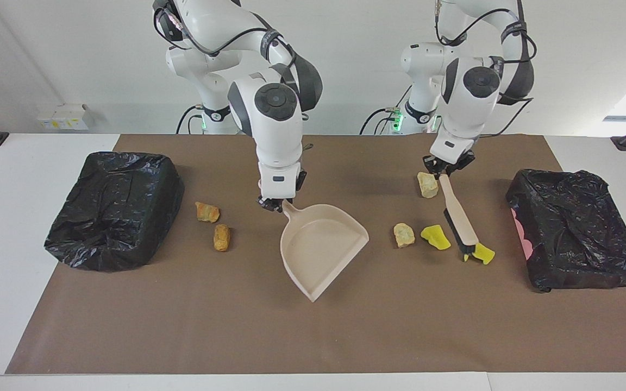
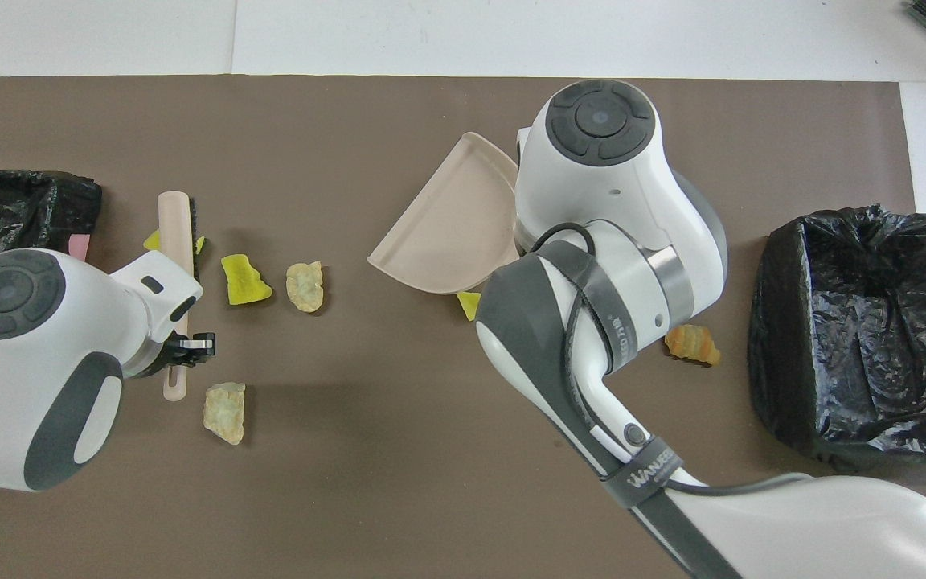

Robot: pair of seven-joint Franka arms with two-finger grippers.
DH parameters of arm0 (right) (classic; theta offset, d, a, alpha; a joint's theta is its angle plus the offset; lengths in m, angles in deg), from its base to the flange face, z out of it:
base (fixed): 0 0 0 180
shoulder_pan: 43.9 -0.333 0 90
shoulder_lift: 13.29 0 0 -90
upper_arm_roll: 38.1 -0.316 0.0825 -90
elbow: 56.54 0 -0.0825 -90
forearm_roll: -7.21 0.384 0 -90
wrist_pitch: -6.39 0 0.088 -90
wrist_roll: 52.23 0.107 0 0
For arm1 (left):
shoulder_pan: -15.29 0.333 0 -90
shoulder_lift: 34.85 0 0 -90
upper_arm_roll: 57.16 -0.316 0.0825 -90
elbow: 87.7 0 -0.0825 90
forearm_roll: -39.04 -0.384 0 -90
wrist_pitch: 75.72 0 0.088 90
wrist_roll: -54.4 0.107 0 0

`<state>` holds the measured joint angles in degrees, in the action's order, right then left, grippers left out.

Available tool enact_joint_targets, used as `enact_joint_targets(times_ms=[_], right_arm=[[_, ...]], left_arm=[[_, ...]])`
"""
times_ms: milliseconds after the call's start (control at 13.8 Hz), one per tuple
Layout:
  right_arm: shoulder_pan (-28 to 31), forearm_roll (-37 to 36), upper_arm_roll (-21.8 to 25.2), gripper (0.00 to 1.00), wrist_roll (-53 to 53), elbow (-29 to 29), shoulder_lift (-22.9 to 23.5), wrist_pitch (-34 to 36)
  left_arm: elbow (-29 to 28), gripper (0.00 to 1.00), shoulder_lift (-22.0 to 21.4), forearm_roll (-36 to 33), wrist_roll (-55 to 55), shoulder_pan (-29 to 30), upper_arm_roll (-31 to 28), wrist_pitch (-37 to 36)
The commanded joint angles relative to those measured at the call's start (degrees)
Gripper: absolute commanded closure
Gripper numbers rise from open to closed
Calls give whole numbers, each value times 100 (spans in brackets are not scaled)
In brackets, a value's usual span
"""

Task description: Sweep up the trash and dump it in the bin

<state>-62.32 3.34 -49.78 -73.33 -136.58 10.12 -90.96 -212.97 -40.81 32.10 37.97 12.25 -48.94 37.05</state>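
The dustpan [image 1: 321, 247] was gripped by its handle in the right gripper [image 1: 273, 205] at mid-table. The brush [image 1: 458, 214] was clenched in the left gripper [image 1: 443, 169], bristles in the air above a yellow sponge piece [image 1: 484, 253] near the bin [image 1: 579, 233] at the left arm's table end.

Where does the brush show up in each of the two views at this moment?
Facing view: brush slants from the left gripper down over a yellow sponge piece, near the bin.
Overhead view: brush stands upright in the picture's left part, at the right end of the left arm.
Shared landmark: that sponge piece, under the bristles.
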Motion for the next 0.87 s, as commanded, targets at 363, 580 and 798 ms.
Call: enact_joint_targets(times_ms=[363, 580, 798], right_arm=[[-21, 62, -133, 100, -1596, -1479, -521, -882], [-144, 44, -133, 100, -2161, -1716, -495, -996], [-162, -70, -133, 100, -2223, -1717, -425, -1040]], left_arm=[[855, 100, 1113, -852, 244, 48, -664, 34], [820, 100, 1333, -905, 412, 119, -717, 253], [706, 100, 1299, -923, 604, 163, -708, 245]])
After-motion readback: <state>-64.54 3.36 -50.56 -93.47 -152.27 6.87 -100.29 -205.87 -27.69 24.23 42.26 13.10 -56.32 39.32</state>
